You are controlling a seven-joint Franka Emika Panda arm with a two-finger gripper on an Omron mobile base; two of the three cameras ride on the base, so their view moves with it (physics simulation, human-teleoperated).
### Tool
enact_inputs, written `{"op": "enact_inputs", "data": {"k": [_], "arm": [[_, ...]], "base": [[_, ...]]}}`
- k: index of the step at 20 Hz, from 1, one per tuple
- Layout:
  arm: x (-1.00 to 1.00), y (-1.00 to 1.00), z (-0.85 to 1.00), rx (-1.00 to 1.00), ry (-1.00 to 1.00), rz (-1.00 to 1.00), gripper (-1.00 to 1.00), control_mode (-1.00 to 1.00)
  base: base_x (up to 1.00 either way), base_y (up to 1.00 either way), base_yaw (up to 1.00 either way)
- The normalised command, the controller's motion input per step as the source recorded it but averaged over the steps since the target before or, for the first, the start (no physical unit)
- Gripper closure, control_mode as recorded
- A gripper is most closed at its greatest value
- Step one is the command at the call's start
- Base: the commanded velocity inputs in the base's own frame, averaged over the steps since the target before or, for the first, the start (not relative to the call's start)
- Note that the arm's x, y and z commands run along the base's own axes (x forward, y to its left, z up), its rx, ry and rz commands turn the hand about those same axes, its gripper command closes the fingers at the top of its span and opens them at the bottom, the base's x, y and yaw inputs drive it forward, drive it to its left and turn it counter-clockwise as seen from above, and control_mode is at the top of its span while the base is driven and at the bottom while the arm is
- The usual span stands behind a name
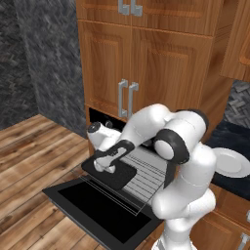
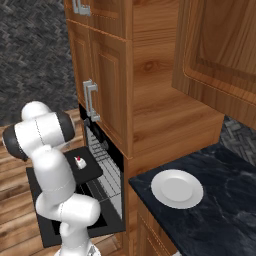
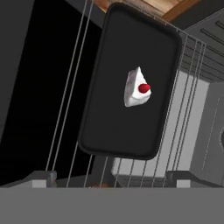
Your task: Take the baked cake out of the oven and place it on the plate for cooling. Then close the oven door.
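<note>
The baked cake (image 3: 137, 89), a small white wedge with a red dot, sits on a flat black tray (image 3: 113, 127) on the pulled-out wire rack (image 1: 146, 178) of the oven (image 1: 105, 123). From the right base view, the cake (image 2: 79, 161) lies mid-tray. My gripper (image 3: 113, 179) hangs open above the tray's near end, its fingertips (image 3: 41, 178) wide apart and holding nothing; it hovers a little over the tray (image 1: 119, 175) as the gripper (image 1: 105, 165). The oven door (image 1: 93, 207) lies folded down, fully open. The white plate (image 2: 177, 188) rests on the dark counter to the right.
Wooden cabinet doors with vertical silver handles (image 1: 127, 97) stand above the oven. The dark stone counter (image 2: 220, 200) holds the plate, under an upper wall cabinet (image 2: 220, 55). A wooden floor (image 1: 29, 161) spreads to the left of the open door.
</note>
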Motion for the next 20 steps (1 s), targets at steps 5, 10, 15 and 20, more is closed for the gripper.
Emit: {"op": "enact_inputs", "data": {"k": [5, 10, 15, 20], "arm": [[0.22, 0.04, -0.29, -0.01, 0.04, 0.00, -1.00, -1.00], [0.26, 0.00, -0.30, -0.02, 0.00, 0.00, -1.00, -1.00], [0.15, 0.00, -0.32, -0.02, 0.00, 0.00, -1.00, -1.00], [0.20, 0.00, -0.29, 0.00, 0.02, 0.00, -1.00, -1.00]], "base": [[0.00, 0.00, 0.00], [0.00, 0.00, 0.00], [0.00, 0.00, 0.00], [0.00, 0.00, 0.00]]}}
